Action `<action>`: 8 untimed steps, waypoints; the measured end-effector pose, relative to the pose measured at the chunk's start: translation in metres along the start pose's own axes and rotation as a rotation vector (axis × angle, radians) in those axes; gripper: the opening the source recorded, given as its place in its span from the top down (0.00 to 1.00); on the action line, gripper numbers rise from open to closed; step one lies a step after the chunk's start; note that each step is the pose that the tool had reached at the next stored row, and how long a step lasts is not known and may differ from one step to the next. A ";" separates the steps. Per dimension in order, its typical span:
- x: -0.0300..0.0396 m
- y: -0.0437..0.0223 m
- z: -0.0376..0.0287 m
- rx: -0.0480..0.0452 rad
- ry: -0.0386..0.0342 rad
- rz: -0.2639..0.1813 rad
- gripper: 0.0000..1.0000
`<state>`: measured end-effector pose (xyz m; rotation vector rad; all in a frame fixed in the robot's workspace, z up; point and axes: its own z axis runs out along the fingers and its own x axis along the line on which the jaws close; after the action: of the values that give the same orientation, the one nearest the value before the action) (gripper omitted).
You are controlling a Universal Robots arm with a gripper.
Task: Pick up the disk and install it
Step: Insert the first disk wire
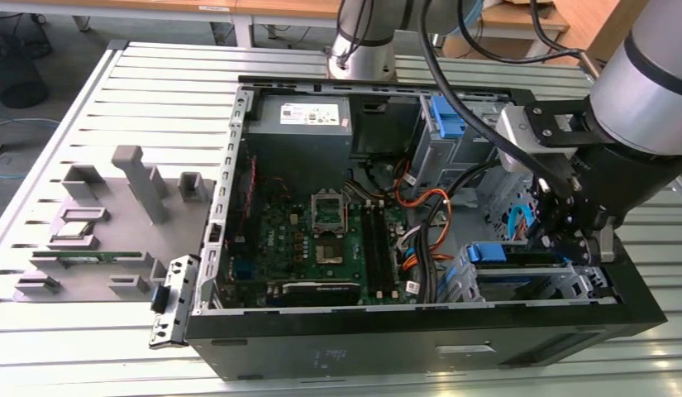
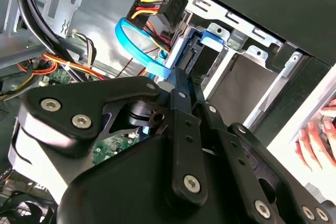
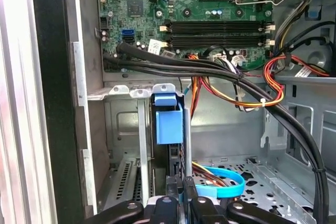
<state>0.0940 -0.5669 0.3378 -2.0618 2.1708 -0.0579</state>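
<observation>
You have the disk standing on edge in the drive cage, blue carrier end towards the motherboard, its long axis seemingly running from there back to your gripper, whose fingers pinch narrowly on its near edge

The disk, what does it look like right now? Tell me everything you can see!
The disk shows mostly as its blue plastic carrier, shiny and boxy, with a thin dark edge below it. Its flat faces are hidden. It stands on edge, slotted between the grey metal walls of the drive cage in a corner of the open computer case. The gripper is right at its near end. A light blue cable curls close beside it.
</observation>
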 end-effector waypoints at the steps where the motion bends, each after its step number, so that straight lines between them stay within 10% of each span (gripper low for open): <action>1: 0.0001 0.0007 0.0003 0.0022 -0.0008 -0.003 0.84; 8: 0.0005 0.0088 0.0005 0.0103 -0.0033 -0.014 0.84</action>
<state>0.0853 -0.5669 0.3362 -2.0700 2.1500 -0.0670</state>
